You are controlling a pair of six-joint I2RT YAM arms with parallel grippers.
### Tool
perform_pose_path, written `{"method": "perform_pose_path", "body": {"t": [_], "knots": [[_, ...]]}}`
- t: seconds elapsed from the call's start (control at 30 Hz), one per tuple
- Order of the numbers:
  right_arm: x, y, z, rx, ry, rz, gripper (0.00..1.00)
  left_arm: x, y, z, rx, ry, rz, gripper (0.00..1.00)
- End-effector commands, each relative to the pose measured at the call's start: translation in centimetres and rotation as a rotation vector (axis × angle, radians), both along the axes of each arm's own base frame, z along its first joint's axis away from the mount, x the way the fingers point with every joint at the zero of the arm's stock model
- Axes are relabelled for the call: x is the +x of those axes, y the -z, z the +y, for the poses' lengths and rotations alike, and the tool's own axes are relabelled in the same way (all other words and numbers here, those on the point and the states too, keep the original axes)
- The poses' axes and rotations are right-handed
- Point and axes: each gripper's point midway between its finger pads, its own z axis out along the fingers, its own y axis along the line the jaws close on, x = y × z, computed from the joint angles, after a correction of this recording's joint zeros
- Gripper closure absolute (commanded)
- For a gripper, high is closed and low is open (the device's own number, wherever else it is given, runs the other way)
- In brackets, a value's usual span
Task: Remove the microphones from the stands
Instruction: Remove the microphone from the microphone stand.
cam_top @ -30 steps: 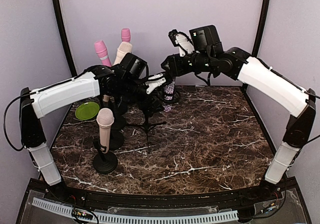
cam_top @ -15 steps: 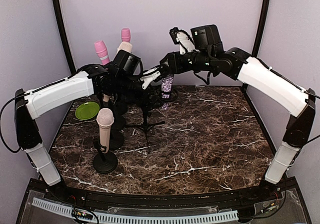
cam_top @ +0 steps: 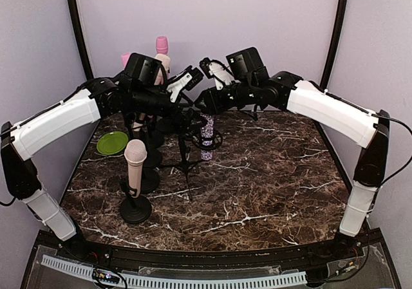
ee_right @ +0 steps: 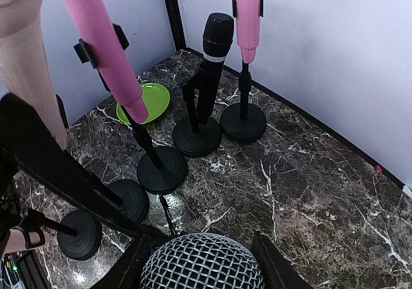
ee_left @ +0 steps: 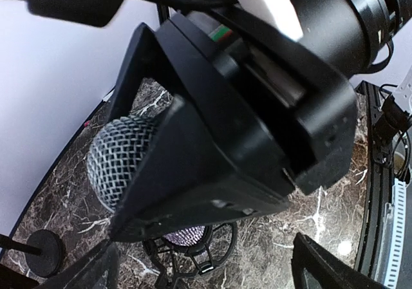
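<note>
A: Where the desk [cam_top: 270, 192] comes nearest the arm bases, what is it like?

B: Dark marble with white veins, with pale lavender walls closing it in on the left and right. On the near left, a beige microphone [cam_top: 135, 159] stands upright in a round-based holder. A little farther left, a green plate [cam_top: 112, 142] lies flat.

A: And toward the middle?

B: A black tripod stand [cam_top: 187, 163] has its legs spread on the marble. Just right of its post hangs the glittery microphone [cam_top: 206, 133], body down and mesh head up.

A: What has hold of it?

B: The right hand [cam_top: 205, 102] is closed on the mesh head; its wrist view shows the grille between the two fingers. In the left wrist view the glittery body shows inside the ring clip [ee_left: 199, 266]. It is not yet clear of that ring.

A: The other one?

B: The left hand [cam_top: 187, 80] is raised just left of the right one. Its fingers are spread wide and grip nothing.

A: Farthest back?

B: A black microphone [ee_right: 215, 38] on a round base. Near it are a tilted pink microphone [ee_right: 103, 51] and an upright pink microphone [ee_right: 246, 6], close to the far lavender wall.
</note>
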Motion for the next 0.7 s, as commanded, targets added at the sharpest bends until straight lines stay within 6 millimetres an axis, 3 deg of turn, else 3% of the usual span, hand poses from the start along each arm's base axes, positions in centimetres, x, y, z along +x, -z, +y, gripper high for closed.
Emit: {"method": "perform_pose_path", "body": {"t": [0.0,0.27,0.67], "knots": [[-1.3,-1.1,1.7,0.043,-0.075,-0.026,0.6,0.0,-2.5,0.4,-0.084,-0.006,-0.011,0.05],[-1.2,-2.0,1.8,0.091,-0.046,-0.013,0.6,1.2,3.1,0.4,-0.019,-0.054,0.03,0.09],[-2.3,-5.6,1.3,0.21,-0.054,0.008,0.6,3.0,5.7,-0.8,-0.044,-0.079,0.019,0.16]]}}
